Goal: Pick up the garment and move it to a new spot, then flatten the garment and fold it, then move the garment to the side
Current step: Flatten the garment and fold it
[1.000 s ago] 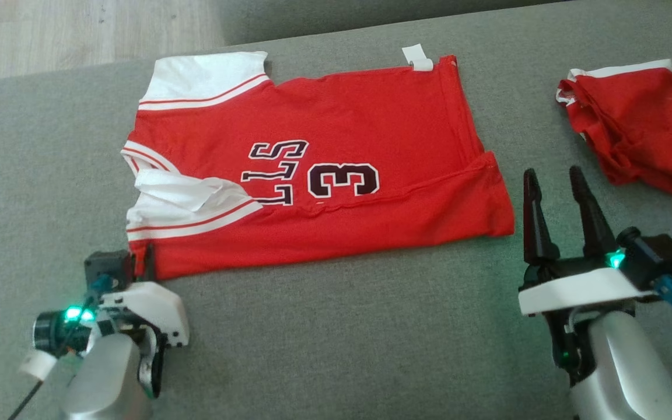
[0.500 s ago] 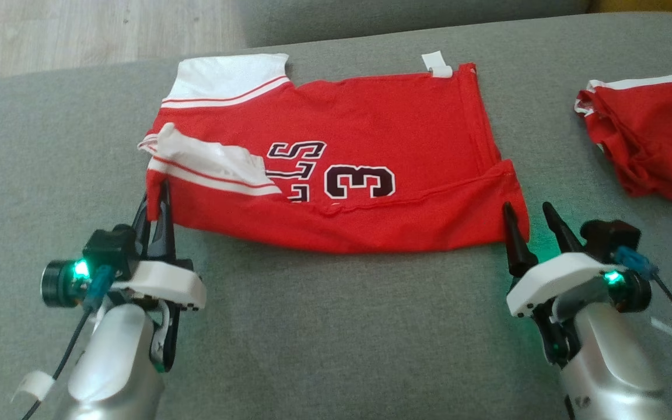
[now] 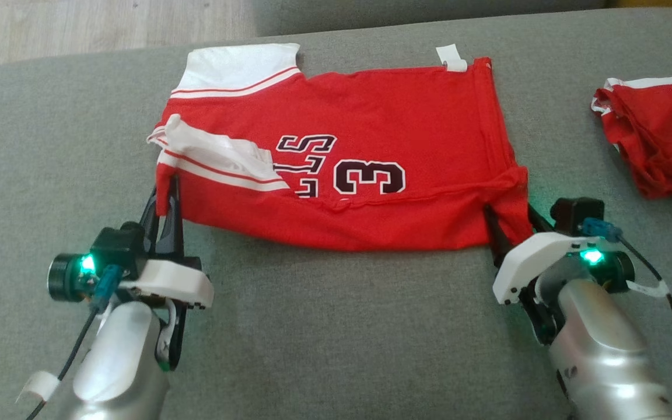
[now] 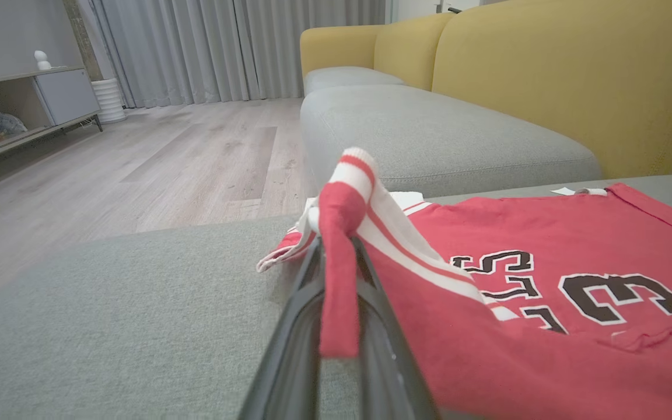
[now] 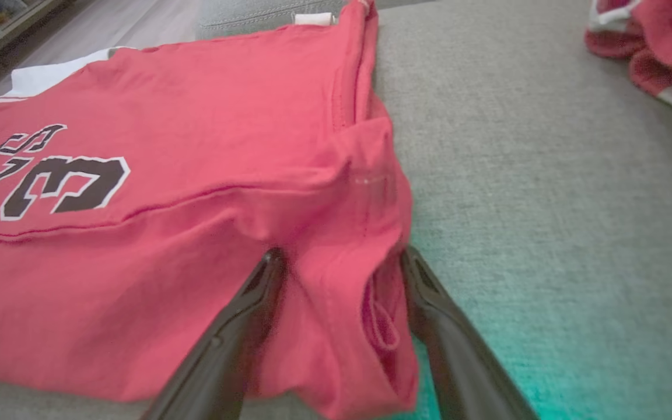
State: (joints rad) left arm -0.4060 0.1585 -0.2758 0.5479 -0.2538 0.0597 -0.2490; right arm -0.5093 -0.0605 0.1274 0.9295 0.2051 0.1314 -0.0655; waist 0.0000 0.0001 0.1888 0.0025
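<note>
Left jaws pinch the garment's (image 3: pixel 371 128) striped edge; right jaws, apparently spread, straddle its hem beside open cushion (image 3: pixel 336 326).

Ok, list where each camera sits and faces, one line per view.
Head view: above, looking forward and down at the red jersey on the grey cushion; both forearms, left tool and right tool show.
Left wrist view: low over the cushion, looking along its shut fingers, pinching the jersey's striped corner, toward wooden floor and yellow sofa back.
Right wrist view: low, looking along its open fingers straddling the jersey's hem corner.
Shared: all three show the jersey's number 3.
</note>
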